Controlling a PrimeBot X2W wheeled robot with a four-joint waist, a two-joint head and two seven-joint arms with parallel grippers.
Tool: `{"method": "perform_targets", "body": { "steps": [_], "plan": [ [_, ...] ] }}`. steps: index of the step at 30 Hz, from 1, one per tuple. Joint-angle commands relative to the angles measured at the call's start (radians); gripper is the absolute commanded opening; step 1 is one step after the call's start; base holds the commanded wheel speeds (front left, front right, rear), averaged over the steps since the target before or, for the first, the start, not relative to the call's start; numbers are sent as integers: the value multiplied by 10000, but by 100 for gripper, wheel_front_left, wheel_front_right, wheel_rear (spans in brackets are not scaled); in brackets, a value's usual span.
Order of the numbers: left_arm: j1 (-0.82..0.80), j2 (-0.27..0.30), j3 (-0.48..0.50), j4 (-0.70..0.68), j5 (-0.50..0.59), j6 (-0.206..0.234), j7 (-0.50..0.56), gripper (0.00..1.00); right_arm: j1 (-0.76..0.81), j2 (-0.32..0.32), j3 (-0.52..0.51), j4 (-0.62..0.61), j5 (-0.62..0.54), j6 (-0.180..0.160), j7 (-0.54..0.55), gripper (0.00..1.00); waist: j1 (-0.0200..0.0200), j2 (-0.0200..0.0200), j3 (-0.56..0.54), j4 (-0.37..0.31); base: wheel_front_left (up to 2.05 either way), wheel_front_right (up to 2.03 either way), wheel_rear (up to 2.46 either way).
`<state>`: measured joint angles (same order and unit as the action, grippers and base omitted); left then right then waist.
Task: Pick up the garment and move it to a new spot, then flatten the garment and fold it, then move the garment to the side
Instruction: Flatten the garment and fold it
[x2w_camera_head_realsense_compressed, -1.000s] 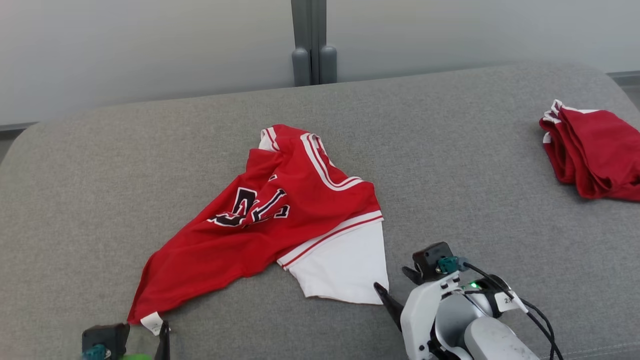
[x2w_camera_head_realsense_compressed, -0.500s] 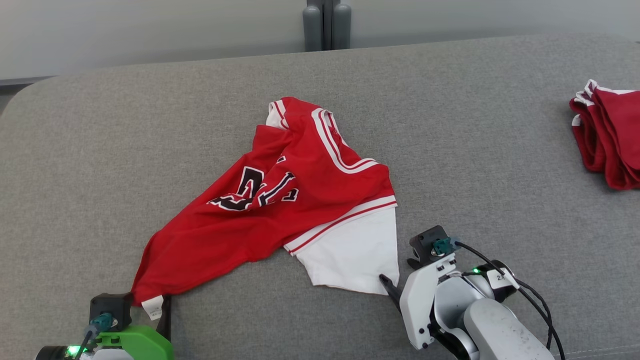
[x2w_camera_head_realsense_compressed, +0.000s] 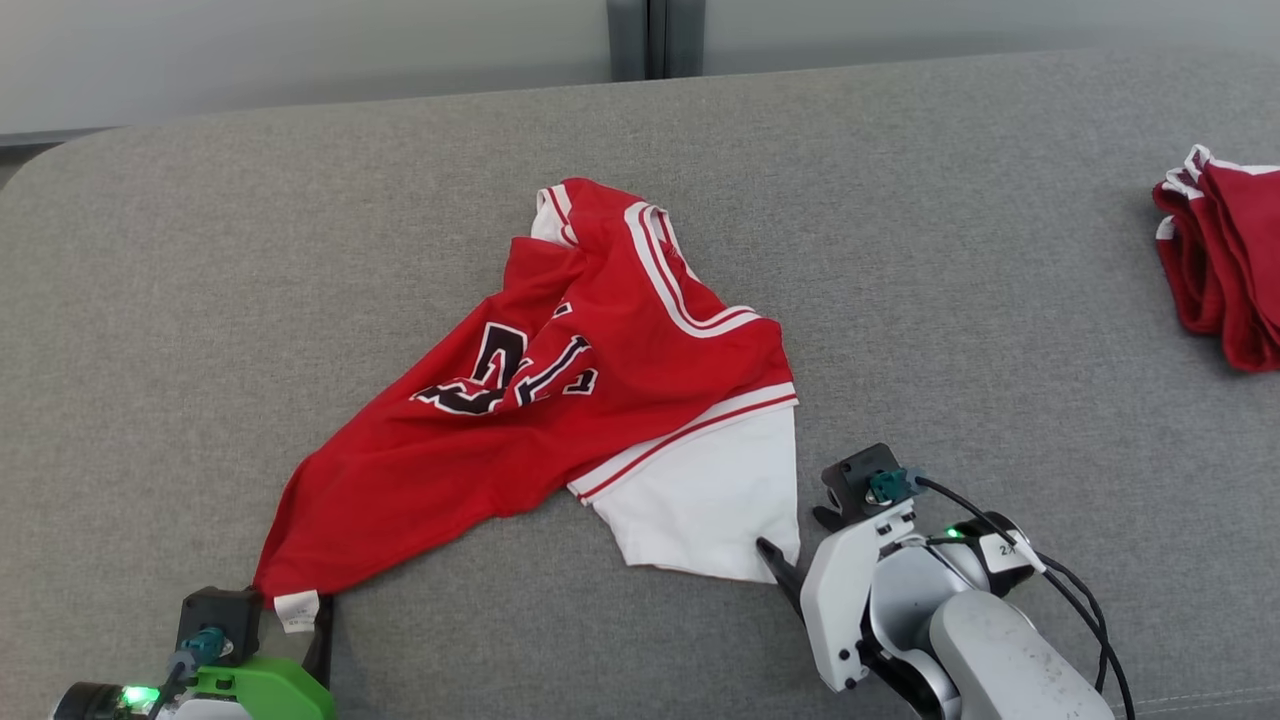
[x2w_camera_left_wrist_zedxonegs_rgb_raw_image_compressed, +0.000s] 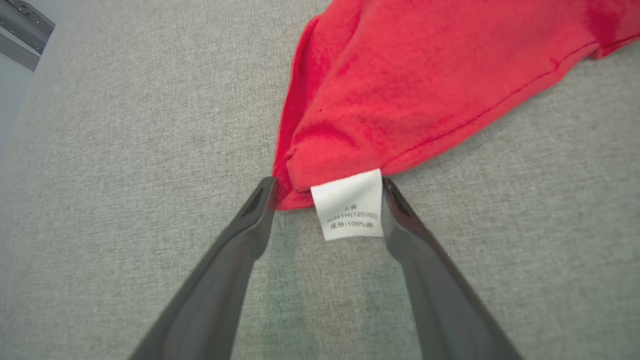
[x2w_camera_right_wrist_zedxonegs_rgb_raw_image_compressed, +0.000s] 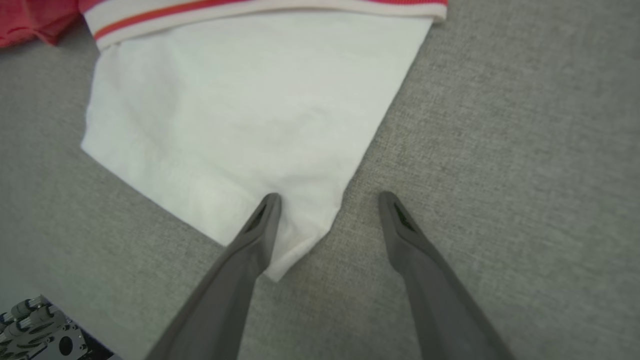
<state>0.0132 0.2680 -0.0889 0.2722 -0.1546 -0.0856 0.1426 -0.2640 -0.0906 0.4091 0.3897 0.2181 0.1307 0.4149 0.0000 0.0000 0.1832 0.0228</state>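
Note:
The garment (x2w_camera_head_realsense_compressed: 600, 400), a red jersey with black and white lettering and a white panel, lies crumpled on the grey upholstered surface (x2w_camera_head_realsense_compressed: 1000, 250). My left gripper (x2w_camera_head_realsense_compressed: 297, 612) is at its near left corner. In the left wrist view the gripper (x2w_camera_left_wrist_zedxonegs_rgb_raw_image_compressed: 328, 182) is open, its fingers straddling the red corner (x2w_camera_left_wrist_zedxonegs_rgb_raw_image_compressed: 400, 100) and a white label (x2w_camera_left_wrist_zedxonegs_rgb_raw_image_compressed: 350, 205). My right gripper (x2w_camera_head_realsense_compressed: 792, 535) is at the white panel's near corner. In the right wrist view it (x2w_camera_right_wrist_zedxonegs_rgb_raw_image_compressed: 328, 196) is open, with the left finger (x2w_camera_right_wrist_zedxonegs_rgb_raw_image_compressed: 250, 240) over the white cloth (x2w_camera_right_wrist_zedxonegs_rgb_raw_image_compressed: 240, 110) and the other on bare fabric.
A second red garment (x2w_camera_head_realsense_compressed: 1225, 270) lies bunched at the far right edge. A pale wall with a grey post (x2w_camera_head_realsense_compressed: 655, 40) rises behind the surface. The surface's rounded left end (x2w_camera_head_realsense_compressed: 40, 180) drops away at the upper left.
The head camera has tilted down, so the whole picture shifted and more of my left arm shows. Garment stays where it was; both open grippers have come down a little.

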Motion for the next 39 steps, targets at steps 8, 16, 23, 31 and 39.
{"method": "perform_targets", "body": {
  "steps": [8, 16, 23, 31, 39],
  "plan": [
    [-647, 60, -233, 483, 129, -71, -339, 85, -102, 121, 154, 526, -21, -2, 317, 92, 0, 0, 234, 4, 0, 0, 0],
    [-871, -34, -335, 898, -119, -118, -724, 0, -236, 187, 178, -8, 1085, -1, -439, 0, 0, 0, 25, -1, 0, 0, 0],
    [-235, 116, -81, -1010, -579, -78, -560, 0, 321, 266, -1407, -2460, 3431, -2, -975, 0, 0, 0, -592, -54, 0, 0, 0],
    [511, 724, 65, -5577, -1431, -245, 1142, 0, 958, 208, -3772, -6854, 5399, -1, -72, 0, 0, 0, -1285, -338, 0, 0, 0],
    [-619, 1987, -78, -9456, -2633, -390, 3174, 0, -327, 365, -5751, -9970, 6578, -1, 1239, 0, 0, 0, -1499, -985, 0, 0, 0]
  ]
}}
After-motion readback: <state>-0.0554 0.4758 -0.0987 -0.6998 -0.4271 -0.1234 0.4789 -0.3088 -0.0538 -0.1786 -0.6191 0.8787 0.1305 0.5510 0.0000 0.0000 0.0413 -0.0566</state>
